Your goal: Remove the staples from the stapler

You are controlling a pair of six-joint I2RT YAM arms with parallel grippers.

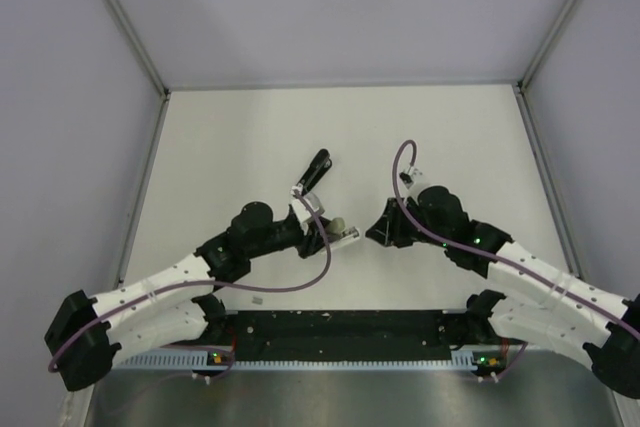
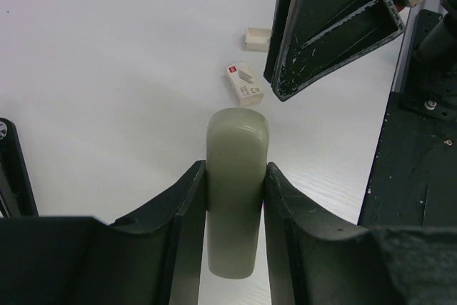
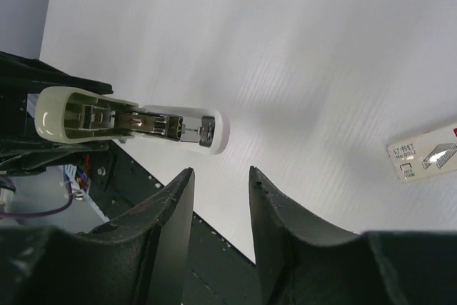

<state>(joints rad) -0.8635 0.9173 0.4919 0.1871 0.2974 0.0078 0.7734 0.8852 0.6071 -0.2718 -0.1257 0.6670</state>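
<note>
Left gripper point(image 2: 235, 171) is clenched on the stapler point(image 2: 237, 176), one black finger pressed to each flank and the rounded pale grey-green end poking up past the fingertips at the centre of the left wrist view. Over on the right wrist view the stapler point(image 3: 128, 121) runs across the left middle of the frame, metal channel showing along its length, and its white tip sits just above and left of the right gripper point(image 3: 220, 173). That tip is near the jaws but outside the gap. Those jaws are parted, grasping nothing, only bare table point(image 3: 300, 48) between them. From the top the stapler point(image 1: 343, 231) sits just below centre, sticking out of the left gripper point(image 1: 322, 219) toward the right gripper point(image 1: 375, 232), the two close but apart. A white box point(image 2: 245, 83) with a red mark lies on the table just beyond the stapler's end, and it turns up at the right edge of the right wrist view point(image 3: 428, 151) too. A slim black bar point(image 1: 316, 167) shows above the left gripper.
</note>
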